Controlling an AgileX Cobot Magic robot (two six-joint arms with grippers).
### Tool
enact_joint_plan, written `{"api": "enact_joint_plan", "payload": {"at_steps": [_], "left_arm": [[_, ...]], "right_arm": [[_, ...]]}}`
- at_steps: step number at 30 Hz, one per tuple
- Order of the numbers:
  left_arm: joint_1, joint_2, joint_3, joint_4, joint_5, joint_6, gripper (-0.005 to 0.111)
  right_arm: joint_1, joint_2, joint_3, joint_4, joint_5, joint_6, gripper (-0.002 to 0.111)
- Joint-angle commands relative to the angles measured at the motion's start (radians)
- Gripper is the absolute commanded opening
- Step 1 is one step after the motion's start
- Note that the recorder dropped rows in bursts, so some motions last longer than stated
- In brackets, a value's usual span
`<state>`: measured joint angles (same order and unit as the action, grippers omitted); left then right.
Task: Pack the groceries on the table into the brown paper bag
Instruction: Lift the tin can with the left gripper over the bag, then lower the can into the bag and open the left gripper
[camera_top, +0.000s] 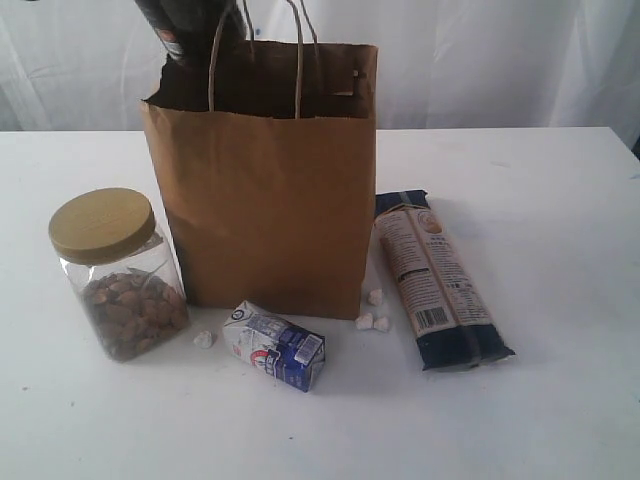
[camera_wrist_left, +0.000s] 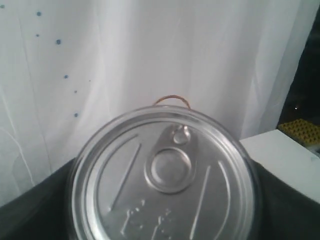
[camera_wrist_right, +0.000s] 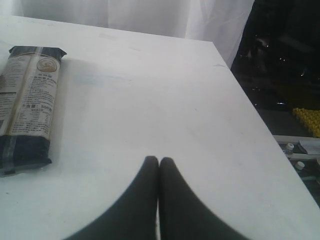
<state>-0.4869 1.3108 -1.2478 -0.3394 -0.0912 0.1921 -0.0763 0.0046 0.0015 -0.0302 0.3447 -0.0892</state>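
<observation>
Brown paper bag (camera_top: 265, 210) standing upright on surface (camera_top: 560, 400); silver-lidded container held over its open top. Gold-lidded jar (camera_top: 115, 275) sitting left, carton (camera_top: 275, 345) lying in front, noodle packet (camera_top: 435, 280) lying right.

paper bag (camera_top: 270, 210) upright | gold-lidded jar (camera_top: 116, 275) left | noodle packet (camera_top: 437, 280) flat (right)

Scattered white crumbs (camera_top: 365, 321); white curtain (camera_top: 480, 60) behind.

Backdrop: white pleated fabric curtain (camera_top: 480, 60) across the whole rear, evenly lit, soft folds, a few small blue specks (camera_wrist_left: 58, 42) on it. Off to one side, dark unlit space (camera_wrist_right: 280, 55) with a yellow studded thing (camera_wrist_right: 307, 117), possibly a mat, too blurred to tell.
</observation>
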Motion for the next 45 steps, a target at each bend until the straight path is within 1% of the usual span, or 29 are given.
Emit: {"api": "enact_joint_plan", "payload": {"at_steps": [1, 4, 6, 14, 28, 30, 32, 35, 36, 38, 40, 45], "left_arm": [[-0.062, 0.000, -0.010, 0.066, -0.059, -0.011, 0.000], [-0.075, 0.011, -0.010, 0.146, -0.059, -0.011, 0.000], [-0.075, 0.024, -0.010, 0.166, -0.055, -0.011, 0.000], [-0.075, 0.074, -0.010, 0.168, 0.006, -0.011, 0.000], [-0.075, 0.087, -0.010, 0.168, 0.018, -0.011, 0.001], [-0.075, 0.087, -0.010, 0.168, 0.033, -0.011, 0.007], [-0.075, 0.087, -0.010, 0.168, 0.061, -0.011, 0.018], [-0.075, 0.087, -0.010, 0.168, 0.101, -0.011, 0.038], [-0.075, 0.087, -0.010, 0.168, 0.122, -0.011, 0.050], [-0.075, 0.087, -0.010, 0.168, 0.129, -0.011, 0.063], [-0.075, 0.087, -0.008, 0.168, 0.129, -0.011, 0.068], [-0.075, 0.087, -0.008, 0.168, 0.129, -0.011, 0.069]], "right_arm": [[-0.005, -0.005, -0.001, -0.005, -0.002, -0.004, 0.000], [-0.005, -0.005, -0.001, -0.005, -0.002, -0.004, 0.000], [-0.005, -0.005, -0.001, -0.005, -0.002, -0.004, 0.000], [-0.005, -0.005, -0.001, -0.005, -0.002, -0.004, 0.000], [-0.005, -0.005, -0.001, 0.000, -0.002, -0.004, 0.000], [-0.005, -0.005, -0.001, 0.000, -0.002, -0.004, 0.000], [-0.005, -0.005, -0.001, 0.000, -0.002, -0.004, 0.000], [-0.005, -0.005, -0.001, 0.000, -0.002, -0.004, 0.000], [-0.005, -0.005, -0.001, 0.000, -0.002, -0.004, 0.000], [-0.005, -0.005, -0.001, 0.000, -0.002, -0.004, 0.000], [-0.005, -0.005, -0.001, 0.000, -0.002, -0.004, 0.000], [-0.005, -0.005, -0.001, 0.000, -0.002, -0.004, 0.000]]}}
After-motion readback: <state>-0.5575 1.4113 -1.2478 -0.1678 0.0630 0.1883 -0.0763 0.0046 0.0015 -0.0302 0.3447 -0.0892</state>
